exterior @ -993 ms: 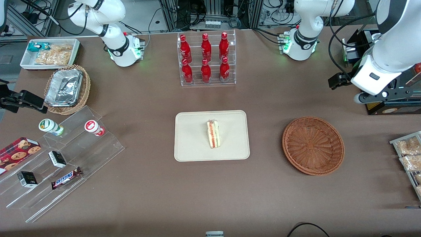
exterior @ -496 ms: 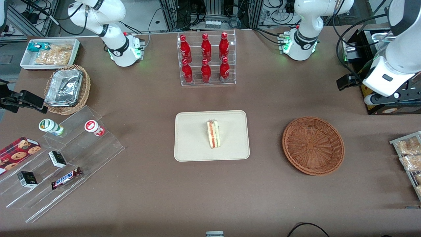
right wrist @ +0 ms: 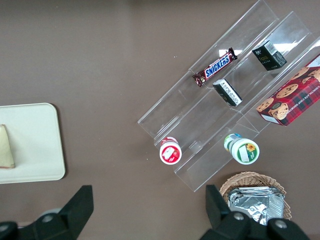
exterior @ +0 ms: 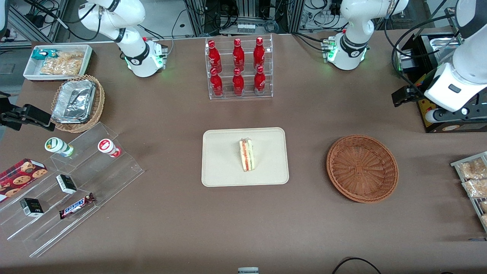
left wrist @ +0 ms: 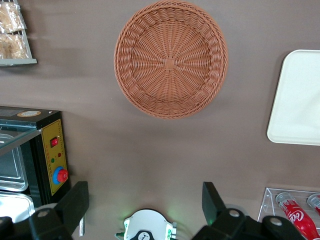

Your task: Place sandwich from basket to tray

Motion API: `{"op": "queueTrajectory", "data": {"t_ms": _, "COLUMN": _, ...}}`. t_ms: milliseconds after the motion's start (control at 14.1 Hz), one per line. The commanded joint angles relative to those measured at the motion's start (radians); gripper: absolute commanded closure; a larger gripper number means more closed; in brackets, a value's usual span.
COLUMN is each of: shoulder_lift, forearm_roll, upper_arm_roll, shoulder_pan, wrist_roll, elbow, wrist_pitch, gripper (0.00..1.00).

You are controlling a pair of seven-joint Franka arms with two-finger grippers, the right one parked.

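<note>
The sandwich (exterior: 247,155), a pale wedge with red and green filling, stands on edge on the cream tray (exterior: 220,167), near its middle. It also shows in the right wrist view (right wrist: 6,146) on the tray (right wrist: 35,150). The reddish-brown wicker basket (exterior: 362,168) is empty and sits beside the tray, toward the working arm's end. The left wrist view looks down on the basket (left wrist: 171,59) and a corner of the tray (left wrist: 300,100). The left arm's gripper (exterior: 451,112) hangs high above the table's end, well away from the basket. It is open and empty (left wrist: 145,202).
A black toaster oven with a red button (left wrist: 52,160) stands under the gripper. Bagged snacks (exterior: 473,182) lie at the working arm's end. A rack of red bottles (exterior: 238,68) stands farther from the camera than the tray. Acrylic steps (exterior: 68,182) and a foil-tray basket (exterior: 76,102) lie toward the parked arm's end.
The left arm's gripper has drawn farther toward its own end of the table, away from the basket. The sandwich, tray and basket have not moved.
</note>
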Motion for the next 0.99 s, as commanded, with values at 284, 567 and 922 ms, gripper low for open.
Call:
{"op": "queueTrajectory", "data": {"t_ms": 284, "shoulder_lift": 0.026, "forearm_roll": -0.052, "upper_arm_roll": -0.016, "shoulder_pan": 0.021, "wrist_roll": 0.011, "elbow": 0.038, "wrist_pitch": -0.019, "gripper": 0.0}}
{"op": "queueTrajectory", "data": {"t_ms": 567, "shoulder_lift": 0.028, "forearm_roll": -0.08, "upper_arm_roll": -0.015, "shoulder_pan": 0.021, "wrist_roll": 0.012, "elbow": 0.036, "wrist_pitch": -0.015, "gripper": 0.0}}
{"op": "queueTrajectory", "data": {"t_ms": 922, "shoulder_lift": 0.029, "forearm_roll": -0.071, "upper_arm_roll": -0.016, "shoulder_pan": 0.016, "wrist_roll": 0.029, "elbow": 0.028, "wrist_pitch": 0.008, "gripper": 0.0}}
